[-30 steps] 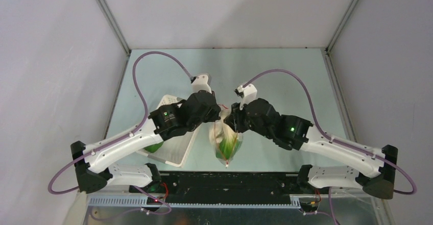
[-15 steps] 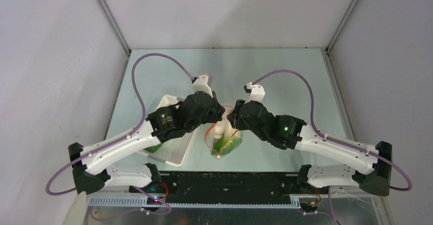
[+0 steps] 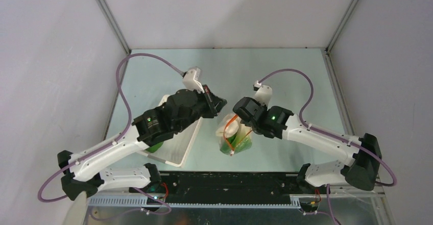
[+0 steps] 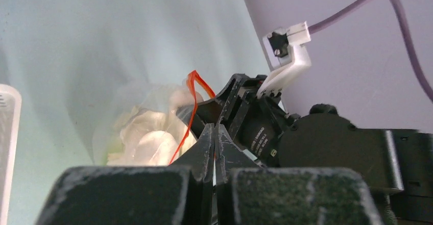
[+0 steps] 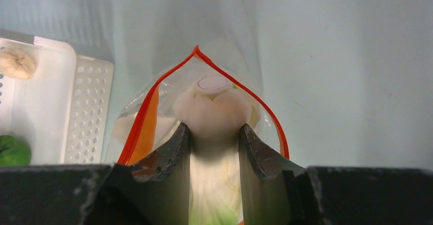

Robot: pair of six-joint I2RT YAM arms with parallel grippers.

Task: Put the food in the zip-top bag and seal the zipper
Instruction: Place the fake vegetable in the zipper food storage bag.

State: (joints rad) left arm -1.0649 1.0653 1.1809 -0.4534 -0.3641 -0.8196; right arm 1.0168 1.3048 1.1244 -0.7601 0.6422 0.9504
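Observation:
The clear zip-top bag (image 3: 244,144) stands mid-table with its red-orange zipper (image 5: 148,115) spread into an open loop. My left gripper (image 4: 214,129) is shut and empty, clear of the bag's rim; in the top view the left gripper (image 3: 220,103) sits at the bag's upper left. My right gripper (image 5: 213,129) is inside the mouth, its fingers pressed on both sides of a bok choy's white stalk (image 5: 214,105). From above, the right gripper (image 3: 237,123) is over the bag. White food (image 4: 148,139) lies inside. Green leaves (image 3: 240,142) show through the plastic.
A white perforated basket (image 3: 179,152) lies left of the bag, under my left arm, and holds a mushroom (image 5: 18,63) and a green vegetable (image 5: 11,151). The enclosure's grey walls close in on both sides and the back.
The left gripper drew back and left, away from the bag's rim. The right gripper brought the bok choy down into the bag, and its jaws widened slightly.

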